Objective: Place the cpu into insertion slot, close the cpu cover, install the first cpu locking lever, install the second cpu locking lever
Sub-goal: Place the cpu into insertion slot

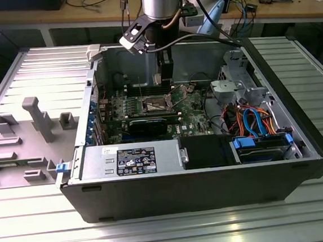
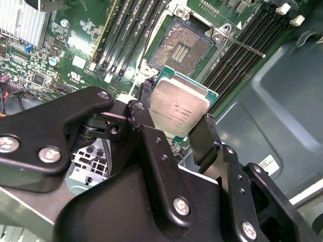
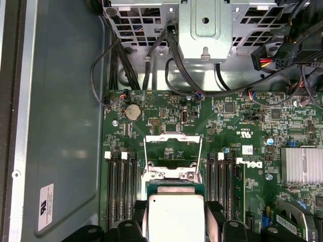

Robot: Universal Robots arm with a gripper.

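Observation:
My gripper (image 2: 176, 115) is shut on the cpu (image 2: 180, 108), a flat silver-topped square chip pinched by its edges between two black fingers (image 2: 206, 135). The chip hangs above the green motherboard, just beside the insertion slot (image 2: 184, 50), whose dark pin field lies uncovered inside its silver rim. In the first wrist view the cpu (image 3: 174, 214) hides most of the socket, and the cpu cover (image 3: 171, 136) stands swung open beyond it. A thin locking lever (image 2: 245, 46) sticks out loose from the socket's corner. In the exterior view the gripper (image 1: 165, 69) hovers over the slot (image 1: 153, 103) inside the open case.
Long black memory slots (image 3: 118, 191) flank the socket on both sides. A finned heatsink (image 3: 302, 165) sits on the board. A metal drive cage (image 1: 234, 83) with cable bundles (image 1: 252, 119) is at the exterior view's right, a power supply (image 1: 134, 159) along the case's front wall.

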